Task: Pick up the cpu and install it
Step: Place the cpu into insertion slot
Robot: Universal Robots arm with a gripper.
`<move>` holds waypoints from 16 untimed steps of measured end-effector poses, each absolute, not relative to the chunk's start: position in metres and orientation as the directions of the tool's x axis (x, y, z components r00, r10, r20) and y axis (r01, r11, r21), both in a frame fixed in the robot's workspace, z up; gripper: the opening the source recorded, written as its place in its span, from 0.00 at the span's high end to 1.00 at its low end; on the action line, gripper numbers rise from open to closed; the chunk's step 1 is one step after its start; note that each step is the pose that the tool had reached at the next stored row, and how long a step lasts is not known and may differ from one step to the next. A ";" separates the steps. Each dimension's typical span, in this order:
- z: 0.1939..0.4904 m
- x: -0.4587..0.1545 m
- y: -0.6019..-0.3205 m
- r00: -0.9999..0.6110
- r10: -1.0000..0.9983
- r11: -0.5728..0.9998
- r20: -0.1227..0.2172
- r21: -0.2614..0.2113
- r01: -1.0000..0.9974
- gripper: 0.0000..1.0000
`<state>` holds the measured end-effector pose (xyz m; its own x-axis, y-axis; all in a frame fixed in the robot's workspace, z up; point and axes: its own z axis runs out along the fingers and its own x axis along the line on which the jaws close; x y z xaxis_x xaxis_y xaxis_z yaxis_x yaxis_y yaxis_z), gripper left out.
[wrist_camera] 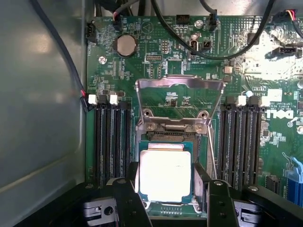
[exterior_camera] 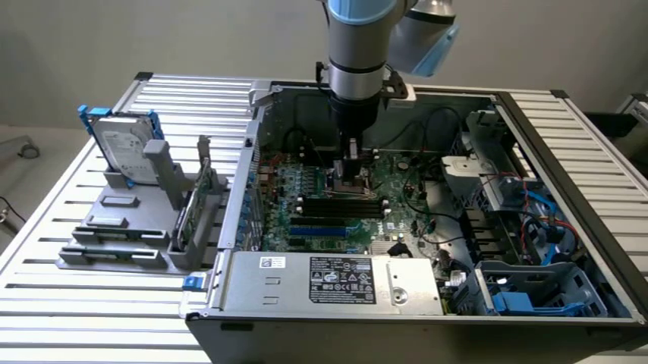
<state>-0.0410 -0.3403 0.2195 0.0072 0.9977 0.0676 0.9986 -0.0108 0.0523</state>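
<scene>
The cpu [wrist_camera: 164, 182], a small square chip with a pale silver lid on a green base, lies level in or just over the motherboard's socket [wrist_camera: 171, 136]. My gripper [wrist_camera: 166, 169] stands straight above it with one dark finger [wrist_camera: 131, 182] against each side edge, shut on the chip. The socket's metal load plate [wrist_camera: 180, 85] is tipped up, open behind the chip. In the exterior view the gripper [exterior_camera: 350, 180] reaches down into the open computer case [exterior_camera: 243, 197], low over the middle of the green board.
Black memory slots [wrist_camera: 111, 142] flank the socket on both sides. Black cables [wrist_camera: 208, 52] cross the board beyond it. A power supply [exterior_camera: 335, 282] fills the case's near edge. Outside, on the exterior view's left, a grey rack [exterior_camera: 121, 220] holds a hard drive [exterior_camera: 127, 144] with blue brackets.
</scene>
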 end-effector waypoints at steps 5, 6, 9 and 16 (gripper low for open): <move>0.217 -0.042 -0.342 0.035 0.997 -0.039 0.067 0.052 0.998 0.46; 0.216 -0.042 -0.343 0.037 0.997 -0.041 0.068 0.052 0.998 0.46; 0.214 -0.043 -0.344 0.041 0.997 -0.044 0.068 0.052 0.998 0.46; 0.208 -0.043 -0.344 0.042 0.997 -0.045 0.059 0.053 0.998 0.46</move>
<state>-0.0426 -0.3441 0.2084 0.0420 0.9974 0.0585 0.9976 -0.0451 0.0527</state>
